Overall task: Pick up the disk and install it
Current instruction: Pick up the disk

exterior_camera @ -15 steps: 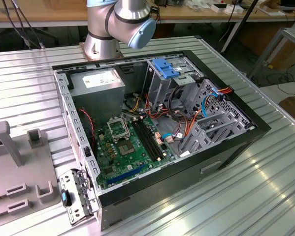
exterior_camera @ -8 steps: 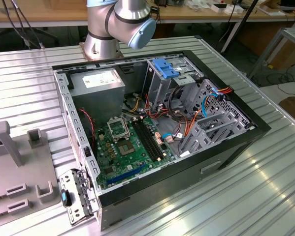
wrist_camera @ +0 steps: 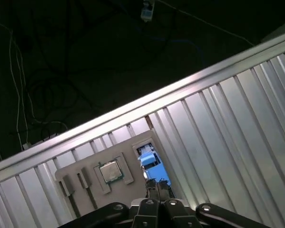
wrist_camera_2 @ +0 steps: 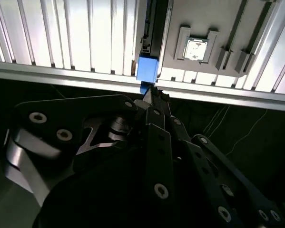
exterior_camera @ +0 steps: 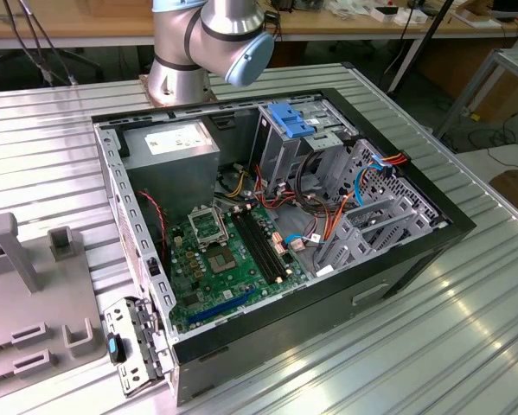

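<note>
The disk (wrist_camera_2: 147, 70) stands on its edge in a holder on a grey fixture plate (wrist_camera_2: 199, 19), right at the ribbed metal table's rim; I see its dark narrow side and the bright blue end of its carrier. In the first wrist view the disk (wrist_camera: 151, 160) appears as a blue patch just beyond my fingertips. My gripper (wrist_camera_2: 154, 95) is shut, its dark fingers meeting at a point that reaches the blue end. I cannot tell whether the gripper (wrist_camera: 157, 186) pinches the carrier or only touches it.
A processor chip (wrist_camera_2: 197, 49) lies in a pocket of the grey fixture plate (wrist_camera: 118, 197). In the exterior view an open computer case (exterior_camera: 310, 216) lies on the table, with a blue-latched drive cage (exterior_camera: 293, 121) at its far side. Dark floor with cables lies past the table edge.
</note>
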`<state>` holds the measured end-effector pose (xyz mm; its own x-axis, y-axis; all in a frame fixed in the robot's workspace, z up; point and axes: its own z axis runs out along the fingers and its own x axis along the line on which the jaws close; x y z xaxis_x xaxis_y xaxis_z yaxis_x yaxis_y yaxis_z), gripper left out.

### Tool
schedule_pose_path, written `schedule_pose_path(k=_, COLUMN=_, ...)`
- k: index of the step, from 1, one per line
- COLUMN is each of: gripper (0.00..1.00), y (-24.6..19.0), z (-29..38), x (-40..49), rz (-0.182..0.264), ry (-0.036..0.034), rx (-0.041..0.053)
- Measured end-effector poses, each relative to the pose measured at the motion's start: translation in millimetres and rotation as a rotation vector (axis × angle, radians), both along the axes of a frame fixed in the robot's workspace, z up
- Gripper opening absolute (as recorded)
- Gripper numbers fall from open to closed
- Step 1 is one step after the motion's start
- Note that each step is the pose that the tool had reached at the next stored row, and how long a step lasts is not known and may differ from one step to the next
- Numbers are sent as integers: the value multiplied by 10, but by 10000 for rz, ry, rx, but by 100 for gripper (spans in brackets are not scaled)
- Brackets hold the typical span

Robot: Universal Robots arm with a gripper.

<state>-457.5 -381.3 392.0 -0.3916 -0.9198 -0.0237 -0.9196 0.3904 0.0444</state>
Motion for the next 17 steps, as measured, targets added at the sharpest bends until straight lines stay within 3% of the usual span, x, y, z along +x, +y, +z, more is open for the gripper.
schedule_pose_path(k=5, gripper=11, y=0, z=-7, x=0, rz=926, ry=-34, rx=-16)
schedule_pose_path(k=7, gripper=11, y=0, z=-14, x=-2, rz=1090, ry=-144, rx=-56)
schedule_pose_path(k=11, gripper=11, y=0, z=-28, x=-2, rz=1711, ry=-237, rx=-70)
schedule_pose_path(k=17, gripper=11, y=1, z=-48, x=1, rz=2037, ry=-269, rx=-70)
